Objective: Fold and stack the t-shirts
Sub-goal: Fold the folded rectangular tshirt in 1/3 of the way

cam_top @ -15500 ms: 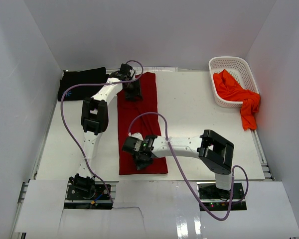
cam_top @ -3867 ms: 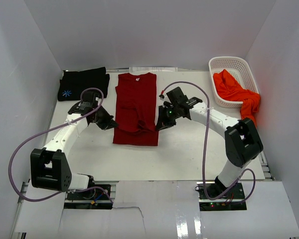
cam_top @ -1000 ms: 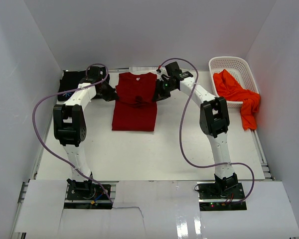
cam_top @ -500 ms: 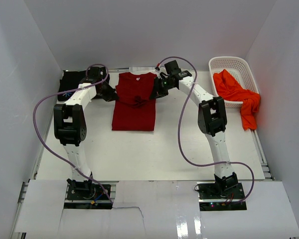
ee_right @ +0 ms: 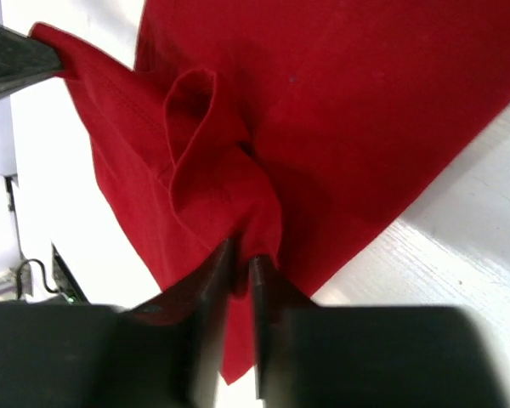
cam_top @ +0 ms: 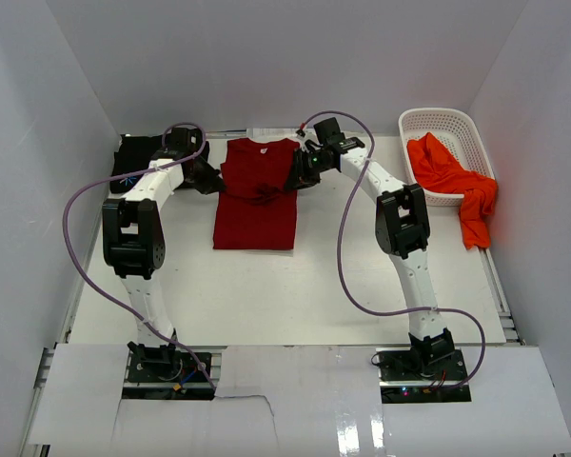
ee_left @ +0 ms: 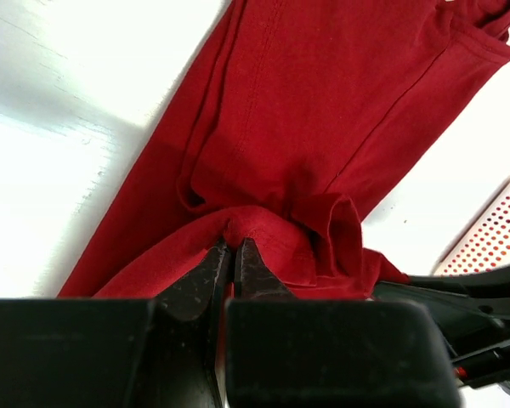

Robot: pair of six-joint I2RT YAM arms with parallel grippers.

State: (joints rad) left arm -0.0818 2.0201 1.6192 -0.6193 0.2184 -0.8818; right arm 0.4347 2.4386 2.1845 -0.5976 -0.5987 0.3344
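Red shirt mid-fold, upper centre; one done, one untouched.
Your red shirt is half folded. Orange shirt hangs over the basket, upper right. Black shirt lies folded, upper left. Left gripper and right gripper both pinch red cloth.

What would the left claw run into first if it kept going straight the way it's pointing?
The dark red t-shirt: the left claw is pinching a fold of it, with more cloth straight ahead.
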